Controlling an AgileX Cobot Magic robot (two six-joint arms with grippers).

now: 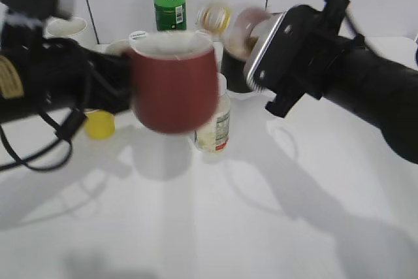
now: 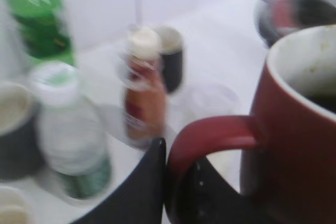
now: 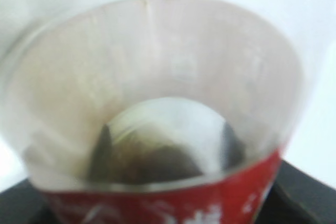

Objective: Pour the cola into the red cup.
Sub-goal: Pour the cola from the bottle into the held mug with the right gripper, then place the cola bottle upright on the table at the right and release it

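left end effector: fingers closed on handle of red cup, held above the surface for filling | right end effector: clamped on cola bottle, tipped so its neck points at the cup rim, upper right of cup | cup: dark liquid inside

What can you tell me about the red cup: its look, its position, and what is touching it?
The red cup is a wide, dark red mug, seemingly ceramic, with a pale inside and a curved handle. It is upright and lifted above the white table, blurred by motion. The left gripper holds it by the handle, its black fingers closed around the loop. Dark liquid shows inside, well below the rim. The cola bottle is tilted close to its right.
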